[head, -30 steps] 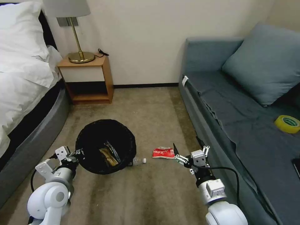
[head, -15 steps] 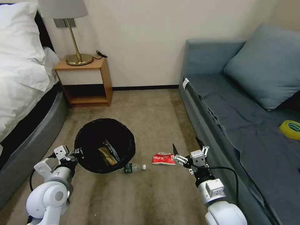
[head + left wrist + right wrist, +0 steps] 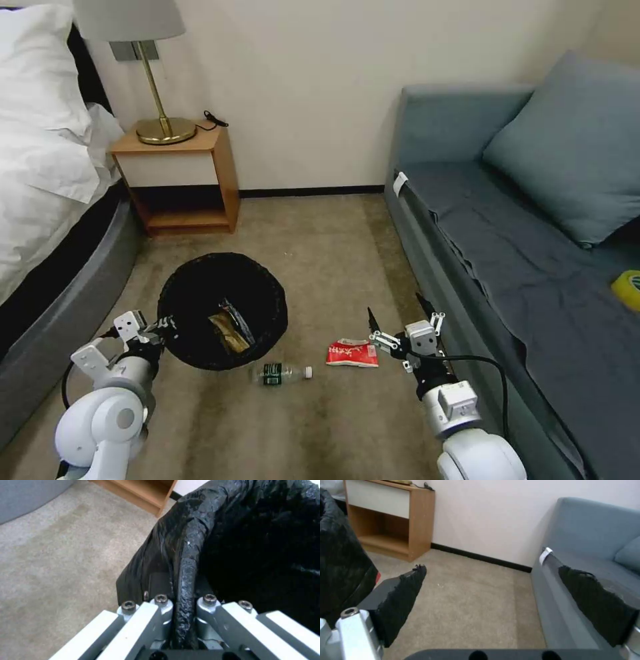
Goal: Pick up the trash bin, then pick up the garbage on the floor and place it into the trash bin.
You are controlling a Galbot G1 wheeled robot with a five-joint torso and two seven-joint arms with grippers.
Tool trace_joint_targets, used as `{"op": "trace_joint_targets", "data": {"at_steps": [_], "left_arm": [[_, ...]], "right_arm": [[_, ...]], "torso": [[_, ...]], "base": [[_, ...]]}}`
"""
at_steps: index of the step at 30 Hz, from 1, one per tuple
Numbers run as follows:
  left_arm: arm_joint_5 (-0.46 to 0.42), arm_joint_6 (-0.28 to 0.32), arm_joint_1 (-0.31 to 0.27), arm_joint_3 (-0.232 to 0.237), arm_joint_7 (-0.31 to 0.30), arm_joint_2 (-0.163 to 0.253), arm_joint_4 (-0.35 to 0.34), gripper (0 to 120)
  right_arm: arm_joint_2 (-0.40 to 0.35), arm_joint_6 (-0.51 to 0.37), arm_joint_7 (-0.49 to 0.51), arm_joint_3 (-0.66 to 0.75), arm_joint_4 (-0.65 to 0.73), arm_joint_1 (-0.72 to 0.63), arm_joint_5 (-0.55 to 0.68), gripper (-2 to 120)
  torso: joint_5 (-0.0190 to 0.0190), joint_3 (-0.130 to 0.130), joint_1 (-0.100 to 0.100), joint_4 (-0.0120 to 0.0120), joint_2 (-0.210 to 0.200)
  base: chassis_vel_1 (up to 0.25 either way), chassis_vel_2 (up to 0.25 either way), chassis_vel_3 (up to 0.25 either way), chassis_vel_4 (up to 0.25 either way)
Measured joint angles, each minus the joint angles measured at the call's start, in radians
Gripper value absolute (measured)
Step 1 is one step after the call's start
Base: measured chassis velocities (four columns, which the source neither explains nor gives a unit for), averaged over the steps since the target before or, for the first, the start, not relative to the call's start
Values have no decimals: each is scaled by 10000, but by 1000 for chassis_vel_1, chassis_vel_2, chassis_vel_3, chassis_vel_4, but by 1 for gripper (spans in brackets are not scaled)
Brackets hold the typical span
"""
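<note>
The trash bin (image 3: 200, 300), left of centre, shows only glossy black crinkled plastic, with yellow-brown wrappers (image 3: 230, 331) inside. On the beige carpet (image 3: 320, 253) lie a clear bottle (image 3: 280, 373) with a dark green label and white cap, and a red-and-white packet (image 3: 352, 353). The sofa (image 3: 507, 267) at right is slate blue, with a yellow tape roll (image 3: 628, 290) at its edge. The nightstand (image 3: 177, 177), upper left, is orange-brown wood with a cream drawer; the lamp's base (image 3: 166, 131) is brass. The bedding (image 3: 40, 153) is white.

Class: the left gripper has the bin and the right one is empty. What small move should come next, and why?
Probably lower the right gripper onto the red packet. Its jaws are wide open and hold nothing, and the packet lies on the carpet just beside it, nearer than the bottle. The left gripper is clamped on the bin rim, so the bin is ready to receive it.
</note>
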Motion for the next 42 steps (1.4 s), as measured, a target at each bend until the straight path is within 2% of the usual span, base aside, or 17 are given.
{"op": "trace_joint_targets", "data": {"at_steps": [12,17,19,20,22,25,26,29,30,33,34,36,39,40,42], "left_arm": [[50,-10,-40,-42,99,-15,23,3],[401,-104,-71,-22,273,54,9,3],[521,-138,-81,-6,306,79,-3,3],[670,-180,-80,46,378,84,-18,3],[711,-195,-78,61,401,76,-19,3],[853,-267,-97,111,545,-15,22,3],[853,-267,-97,111,545,-15,22,3],[938,-372,-135,140,728,-87,208,3],[938,-372,-135,140,728,-87,208,3],[939,-523,-176,161,969,-132,418,3],[930,-581,-191,147,1060,-140,494,3],[924,-598,-195,138,1088,-141,519,3],[822,-768,-195,17,1368,-84,735,3],[822,-768,-195,17,1368,-84,735,3],[748,-930,-160,-81,1590,45,932,3]], "right_arm": [[-388,-265,25,-314,-430,473,471,100],[-822,62,33,-510,-1157,926,764,100],[-1269,162,29,-621,-1502,1202,1059,100],[-1978,189,5,-818,-1916,1594,1516,100],[-2198,188,-7,-896,-2044,1732,1675,100],[-3340,-15,-138,-1620,-2675,2691,2828,100],[-3340,-15,-138,-1620,-2675,2691,2828,100],[-4235,-219,-177,-2882,-3411,4224,4143,100],[-4235,-219,-177,-2882,-3411,4224,4143,100],[-4793,-418,-178,-4854,-4380,6064,5438,100],[-4842,-532,-180,-5607,-4800,6758,5841,100],[-4843,-581,-177,-5912,-4983,7076,5999,100],[-4745,-865,-249,-7801,-5938,8986,7135,100],[-4745,-865,-249,-7801,-5938,8986,7135,100],[-4595,-1053,-611,-9126,-6718,10019,7580,100]], "torso": [[0,0,1,1,0],[3,0,0,0,0],[4,0,1,1,0],[2,0,0,2,0],[2,0,0,0,0],[1,0,0,-1,0],[1,0,0,-1,0],[1,0,0,1,0],[1,0,0,1,0],[0,1,0,3,0],[2,1,0,0,0],[3,1,0,-2,0],[-3,1,0,4,0],[-3,1,0,4,0],[-3,0,0,4,0]], "base": [[-78,78,73,-67],[-57,72,72,-71],[-24,22,24,-32],[0,0,0,0],[0,0,0,0],[0,0,0,0],[0,0,0,0],[0,0,0,0],[0,0,0,0],[0,0,0,0],[0,0,0,0],[0,0,0,0],[0,0,0,0],[0,0,0,0],[0,0,0,0]]}}
